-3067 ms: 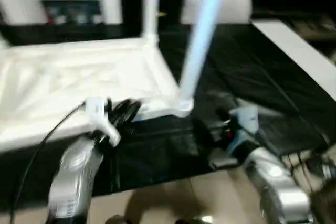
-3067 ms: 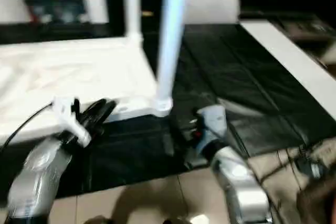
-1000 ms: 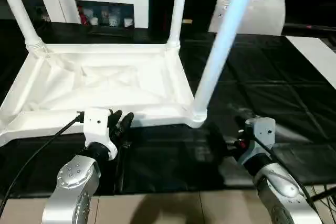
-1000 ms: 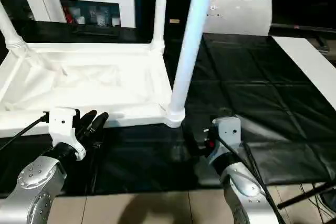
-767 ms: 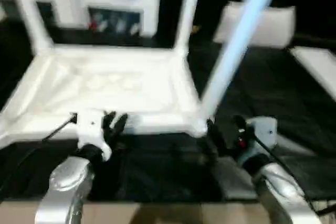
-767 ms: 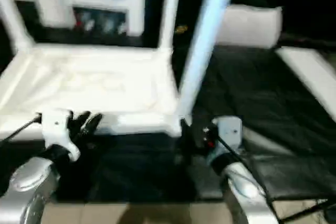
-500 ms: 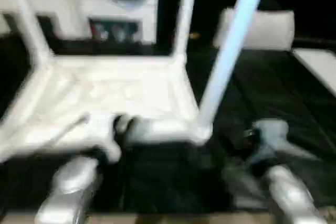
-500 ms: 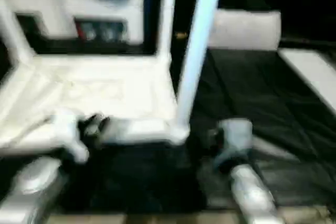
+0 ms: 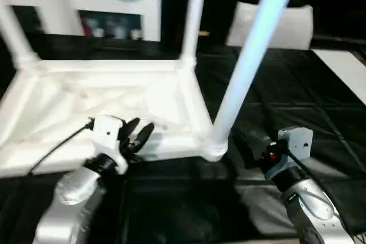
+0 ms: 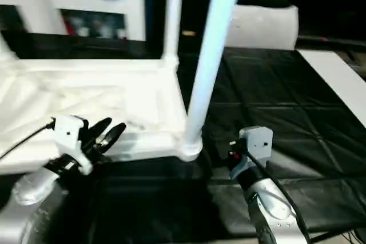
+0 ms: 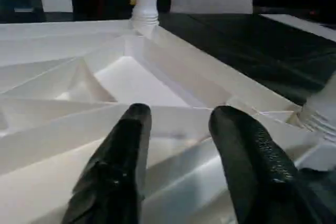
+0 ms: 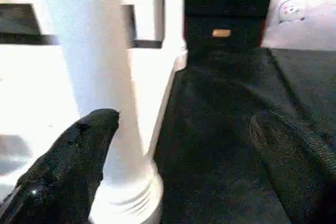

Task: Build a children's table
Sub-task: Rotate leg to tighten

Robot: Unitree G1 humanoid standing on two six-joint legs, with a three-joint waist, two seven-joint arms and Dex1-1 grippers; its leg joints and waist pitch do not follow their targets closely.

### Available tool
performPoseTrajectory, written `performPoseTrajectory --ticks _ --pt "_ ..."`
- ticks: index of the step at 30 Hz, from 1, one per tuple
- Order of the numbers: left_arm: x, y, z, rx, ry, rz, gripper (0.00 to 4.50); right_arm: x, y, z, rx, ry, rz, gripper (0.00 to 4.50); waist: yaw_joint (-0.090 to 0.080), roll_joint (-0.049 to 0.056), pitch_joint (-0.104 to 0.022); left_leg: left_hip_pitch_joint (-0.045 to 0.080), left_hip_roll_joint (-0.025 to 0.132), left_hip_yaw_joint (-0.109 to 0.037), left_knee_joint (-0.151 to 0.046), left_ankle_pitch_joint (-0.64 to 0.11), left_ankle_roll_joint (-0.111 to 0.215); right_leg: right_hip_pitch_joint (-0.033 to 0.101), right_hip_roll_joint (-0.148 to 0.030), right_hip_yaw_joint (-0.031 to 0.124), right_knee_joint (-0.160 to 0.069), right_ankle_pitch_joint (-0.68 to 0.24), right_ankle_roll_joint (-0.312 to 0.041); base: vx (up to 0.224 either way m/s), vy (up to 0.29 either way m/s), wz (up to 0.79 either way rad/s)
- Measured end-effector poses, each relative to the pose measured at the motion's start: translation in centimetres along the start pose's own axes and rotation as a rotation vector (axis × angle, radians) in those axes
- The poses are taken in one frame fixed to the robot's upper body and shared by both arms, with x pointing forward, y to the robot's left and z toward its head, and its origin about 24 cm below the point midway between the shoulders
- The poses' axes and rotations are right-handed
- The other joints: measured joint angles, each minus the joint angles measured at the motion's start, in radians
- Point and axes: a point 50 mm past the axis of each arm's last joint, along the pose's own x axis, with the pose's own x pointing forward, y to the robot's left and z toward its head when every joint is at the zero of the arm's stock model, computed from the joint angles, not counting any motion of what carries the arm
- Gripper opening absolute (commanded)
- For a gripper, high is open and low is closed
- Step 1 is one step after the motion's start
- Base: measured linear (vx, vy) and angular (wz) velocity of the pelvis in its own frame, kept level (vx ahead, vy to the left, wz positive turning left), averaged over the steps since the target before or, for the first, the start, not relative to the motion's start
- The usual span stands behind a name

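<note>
The children's table lies upside down: the white ribbed tabletop (image 9: 103, 98) rests on the black mat with three white legs standing in its corner sockets. The near right leg (image 9: 246, 67) rises from the socket (image 9: 214, 150). My left gripper (image 9: 141, 127) is at the tabletop's front rim (image 11: 63, 129). Its black fingers (image 11: 121, 171) are apart over that rim and hold nothing. My right gripper (image 12: 184, 121) stands wide open just right of the near right leg (image 12: 100, 77), which rises past one fingertip (image 12: 100, 124) without being clasped.
A white cabinet (image 9: 86, 4) with dark compartments stands behind the tabletop. A white pillow-like slab (image 9: 274, 24) leans at the back right. The black mat (image 9: 320, 101) stretches to the right, up to a white strip (image 9: 343, 64). A black cable (image 9: 51, 150) runs from my left wrist.
The camera has shifted. My left gripper's fingers have spread and now reach over the tabletop's front rim. The right gripper stays open beside the near right leg.
</note>
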Motion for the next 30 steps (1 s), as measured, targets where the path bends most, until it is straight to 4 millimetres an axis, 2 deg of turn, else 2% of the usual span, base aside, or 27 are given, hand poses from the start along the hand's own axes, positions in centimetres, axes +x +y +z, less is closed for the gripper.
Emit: performPoseTrajectory --ticks 4,8,9,12,14,16,18,19,23,25,30 --pt "1.6 0.2 1.3 -0.007 -0.036 -0.074 2.65 0.6 -0.2 0.4 -0.014 -0.018 0.005 4.5 -0.002 -0.002 0.015 0.007 0.001 0.013 -0.011 0.015 0.002 0.002 -0.001 0.008 0.0 0.01 -0.016 -0.127 0.007 -0.04" --pt "3.1 0.9 2.3 0.034 0.036 -0.163 2.65 1.1 -0.7 0.5 -0.046 -0.001 0.019 4.5 0.0 -0.001 0.017 0.006 0.003 0.017 -0.018 0.032 0.0 -0.009 0.0 0.01 0.001 0.021 -0.013 -0.081 -0.012 -0.02" --pt "3.3 0.8 2.4 0.046 0.045 -0.188 2.65 1.1 -0.7 0.6 -0.049 0.003 0.021 4.5 0.0 0.0 0.017 0.004 0.003 0.02 -0.023 0.04 0.003 -0.015 0.0 0.012 0.001 0.027 -0.016 -0.052 -0.006 -0.03" --pt "4.4 0.4 1.8 0.113 0.107 -0.333 2.65 1.1 -0.9 0.0 -0.078 0.059 0.068 4.5 0.005 0.0 0.019 0.004 0.003 0.025 -0.031 0.051 0.004 -0.02 0.001 0.017 0.001 0.031 -0.017 0.0 0.0 0.0" --pt "4.8 0.5 1.7 0.189 0.158 -0.415 2.65 1.0 -1.0 -0.2 -0.114 0.087 0.101 4.5 0.006 0.001 0.018 0.001 0.003 0.028 -0.034 0.053 0.004 -0.026 0.001 0.019 0.001 0.033 -0.017 0.0 0.0 0.0" --pt "5.1 0.6 1.8 0.233 0.193 -0.478 2.65 1.0 -1.0 -0.3 -0.127 0.099 0.119 4.5 0.005 0.002 0.018 -0.011 0.003 0.03 -0.035 0.057 0.004 -0.036 0.001 0.021 0.001 0.036 -0.015 0.0 0.0 0.0" --pt "5.3 0.2 1.6 0.238 0.224 -0.543 2.65 1.0 -1.0 -0.5 -0.13 0.124 0.14 4.5 0.002 0.001 0.018 -0.014 0.003 0.033 -0.035 0.058 0.006 -0.042 0.001 0.022 0.001 0.037 -0.015 0.0 0.0 0.0" --pt "5.4 0.1 1.5 0.238 0.24 -0.58 2.37 1.0 -1.0 -0.6 -0.133 0.132 0.148 4.5 0.003 0.001 0.018 -0.015 0.003 0.034 -0.035 0.06 0.011 -0.044 0.001 0.023 0.001 0.037 -0.015 0.0 0.0 0.0" --pt "5.7 -0.2 1.6 0.268 0.288 -0.699 2.24 1.0 -0.9 -0.6 -0.139 0.141 0.165 4.5 0.005 0.001 0.018 -0.016 0.004 0.037 -0.036 0.061 0.013 -0.047 0.001 0.023 0.001 0.037 -0.015 0.0 0.0 0.0" --pt "6.3 -0.1 1.7 0.314 0.318 -0.739 1.94 1.0 -0.8 -0.7 -0.14 0.141 0.165 4.5 0.006 0.001 0.018 -0.016 0.004 0.037 -0.036 0.062 0.013 -0.047 0.001 0.024 0.001 0.038 -0.016 0.0 0.0 0.0" --pt "7.2 0.5 1.3 0.363 0.391 -0.744 1.49 1.0 -0.8 -0.7 -0.146 0.143 0.164 4.5 0.006 0.002 0.019 -0.016 0.004 0.038 -0.036 0.062 0.012 -0.047 0.0 0.025 0.001 0.039 -0.017 0.0 0.0 0.0"
